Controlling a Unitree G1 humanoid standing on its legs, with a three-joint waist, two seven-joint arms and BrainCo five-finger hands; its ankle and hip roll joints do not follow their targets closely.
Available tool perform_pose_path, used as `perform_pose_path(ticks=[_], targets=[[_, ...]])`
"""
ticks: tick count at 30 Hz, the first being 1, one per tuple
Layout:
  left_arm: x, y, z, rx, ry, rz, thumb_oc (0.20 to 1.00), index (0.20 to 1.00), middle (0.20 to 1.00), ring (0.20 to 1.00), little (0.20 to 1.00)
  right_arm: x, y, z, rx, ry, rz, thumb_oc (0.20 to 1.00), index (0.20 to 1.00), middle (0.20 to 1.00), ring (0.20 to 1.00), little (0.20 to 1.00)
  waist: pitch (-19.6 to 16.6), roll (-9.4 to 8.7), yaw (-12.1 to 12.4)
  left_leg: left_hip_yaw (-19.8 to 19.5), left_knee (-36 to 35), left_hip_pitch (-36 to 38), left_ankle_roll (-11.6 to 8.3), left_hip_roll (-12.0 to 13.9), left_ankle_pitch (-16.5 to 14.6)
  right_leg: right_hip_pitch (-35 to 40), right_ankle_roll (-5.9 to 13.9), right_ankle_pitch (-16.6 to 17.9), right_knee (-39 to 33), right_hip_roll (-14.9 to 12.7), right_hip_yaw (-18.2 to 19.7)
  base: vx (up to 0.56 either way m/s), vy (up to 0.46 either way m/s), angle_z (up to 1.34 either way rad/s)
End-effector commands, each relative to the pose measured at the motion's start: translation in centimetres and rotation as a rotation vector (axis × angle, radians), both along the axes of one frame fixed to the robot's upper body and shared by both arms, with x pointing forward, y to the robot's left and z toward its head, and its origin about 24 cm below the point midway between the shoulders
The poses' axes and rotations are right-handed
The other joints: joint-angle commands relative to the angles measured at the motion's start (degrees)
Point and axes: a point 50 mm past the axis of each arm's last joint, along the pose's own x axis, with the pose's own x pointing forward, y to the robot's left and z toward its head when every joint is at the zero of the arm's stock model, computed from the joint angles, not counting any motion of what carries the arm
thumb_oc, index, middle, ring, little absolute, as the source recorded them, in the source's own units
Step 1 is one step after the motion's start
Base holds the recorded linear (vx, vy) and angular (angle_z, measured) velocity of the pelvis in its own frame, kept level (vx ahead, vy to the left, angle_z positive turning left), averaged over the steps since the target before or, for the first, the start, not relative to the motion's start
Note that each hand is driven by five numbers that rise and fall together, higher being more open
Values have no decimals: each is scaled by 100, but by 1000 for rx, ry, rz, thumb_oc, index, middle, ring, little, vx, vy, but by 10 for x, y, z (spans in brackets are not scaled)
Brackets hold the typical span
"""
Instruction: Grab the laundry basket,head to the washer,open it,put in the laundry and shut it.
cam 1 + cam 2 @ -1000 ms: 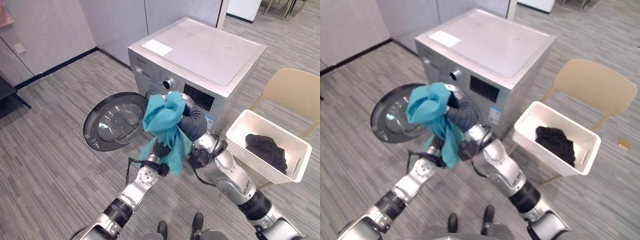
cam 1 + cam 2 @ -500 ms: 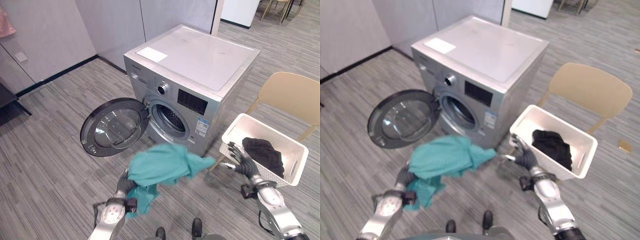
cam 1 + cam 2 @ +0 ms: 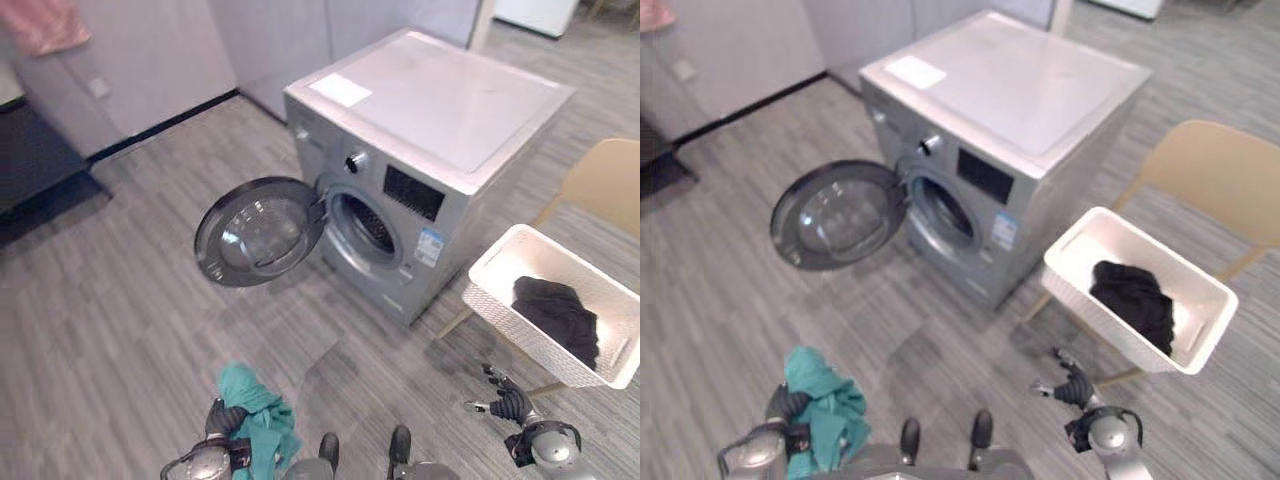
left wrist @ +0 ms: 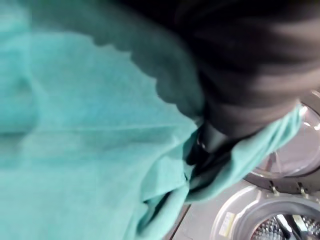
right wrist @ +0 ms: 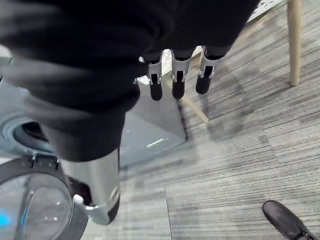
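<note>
A: Where is the left hand (image 3: pixel 222 420)?

B: Drawn in low, close to the robot, with the teal cloth (image 3: pixel 258 418) bunched against it. In its wrist view the teal cloth wraps the dark cover and hides the fingers, so I cannot tell how they are set on it.

A: And the washer (image 3: pixel 420 170)?

B: Well ahead of that hand, across the grey floor (image 3: pixel 120 300). Its round door (image 3: pixel 258 232) is swung wide open toward the robot's left, and the drum opening (image 3: pixel 362 222) shows dark beside it.

A: The right hand (image 3: pixel 510 404)?

B: Also low and pulled back. Its fingers (image 5: pixel 178 80) are straight and spread, holding nothing; they point forward over bare floor.

A: Where is the basket?

B: The white basket (image 3: pixel 505 262) sits just ahead of the right hand and a little outward, apart from it, resting on a tan chair (image 3: pixel 605 178). It stands to the right of the washer.

A: Anything in it?

B: A dark garment (image 3: pixel 560 312) lies crumpled inside, toward the near end.

A: So the laundry is split?

B: Yes. The teal piece is at the left hand, the dark piece in the basket.
</note>
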Motion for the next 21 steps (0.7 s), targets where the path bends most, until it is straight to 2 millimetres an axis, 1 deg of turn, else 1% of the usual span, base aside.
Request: perform_pose_path(ticks=[1,2,3,4,6,7,8,9,10,12,13,14,16,17,19,20,21], targets=[[20,20,26,99,-134,27,200,200,200,200,200,23,10,16,14,-130,6,1000,1000,1000,1000,1000,110,-276,149,1047,24,-214,229,328,-109,576,385,-940,369,-72,106,137,59,90],[19,20,25,103,-134,30,200,200,200,200,200,23,12,14,21,-127,-1,1000,1000,1000,1000,1000,83,-276,160,1134,-126,-225,237,347,-40,618,412,-957,346,-80,30,151,80,84],[21,19,24,107,-131,38,200,200,200,200,200,24,14,14,25,-130,-7,1000,1000,1000,1000,1000,64,-302,161,1247,-258,-397,212,393,141,671,437,-982,283,-107,-118,289,126,75],[22,18,25,106,-138,44,200,200,200,200,200,27,14,16,14,-139,-8,1000,1000,1000,1000,1000,64,-334,201,1280,-358,-558,110,436,164,807,475,-1104,233,-148,-153,257,138,64],[21,18,25,106,-136,48,200,200,200,200,200,27,14,16,11,-136,-7,1000,1000,1000,1000,1000,59,-346,216,1301,-458,-622,102,439,183,823,486,-1123,239,-183,-178,205,136,53],[22,18,25,107,-142,60,200,200,200,200,200,29,15,16,4,-142,-5,1000,1000,1000,1000,1000,64,-369,289,1424,-590,-806,61,536,268,932,545,-1163,248,-237,-301,196,133,50],[22,18,25,107,-141,60,200,200,200,200,200,28,15,16,5,-141,-5,1000,1000,1000,1000,1000,64,-380,288,1420,-592,-793,52,526,251,941,548,-1185,256,-246,-298,284,210,39],[19,18,24,105,-136,60,200,200,200,200,200,27,17,15,8,-135,3,1000,1000,1000,1000,1000,19,-356,316,1442,-742,-651,71,540,298,997,586,-1231,304,-252,-298,346,248,14],[17,18,24,116,-130,39,200,200,200,200,200,29,21,16,15,-143,5,1000,1000,1000,1000,1000,-47,-390,335,1427,-494,-753,129,487,302,1130,669,-1257,380,-384,-357,435,328,1],[19,19,26,131,-130,19,200,200,200,200,200,32,24,17,4,-153,20,1000,1000,1000,1000,1000,-60,-498,392,1413,-306,-775,209,375,171,1076,709,-1218,647,-564,-306,353,277,4],[23,23,30,148,-142,9,200,200,200,200,200,35,26,20,0,-166,31,1000,1000,1000,1000,1000,-42,-560,428,1410,-210,-774,279,308,51,1010,752,-1208,918,-674,-275,266,220,14],[27,25,34,168,-153,-5,200,200,200,200,200,37,29,22,2,-180,40,1000,1000,1000,1000,1000,1,-611,437,1405,-145,-755,347,244,-56,886,786,-1111,1268,-779,-238,218,198,13],[36,26,41,206,-180,-35,200,200,200,200,200,42,34,27,6,-207,56,1000,1000,1000,1000,1000,88,-636,374,1342,-99,-674,472,152,-222,490,810,-840,1905,-854,-17,153,191,23],[42,25,44,220,-195,-53,200,200,200,200,200,45,37,30,13,-224,61,1000,1000,1000,1000,1000,128,-590,317,1375,-158,-627,568,155,-188,159,740,-693,2143,-762,161,139,176,33],[49,19,49,219,-223,-79,200,200,200,200,200,48,40,34,18,-244,73,1000,1000,1000,1000,1000,220,-475,115,1229,-349,-291,604,124,-256,-370,630,-857,2300,-388,626,197,135,44],[50,17,49,213,-228,-90,200,200,200,200,200,49,41,33,17,-240,82,1000,1000,1000,1000,1000,257,-433,42,1186,-408,-141,623,103,-289,-482,620,-888,2168,-277,730,161,68,31],[50,17,49,213,-228,-90,200,200,200,200,200,49,41,33,17,-241,83,1000,1000,1000,1000,1000,268,-431,42,1187,-413,-126,623,103,-289,-468,620,-889,2166,-276,730,227,63,35]])
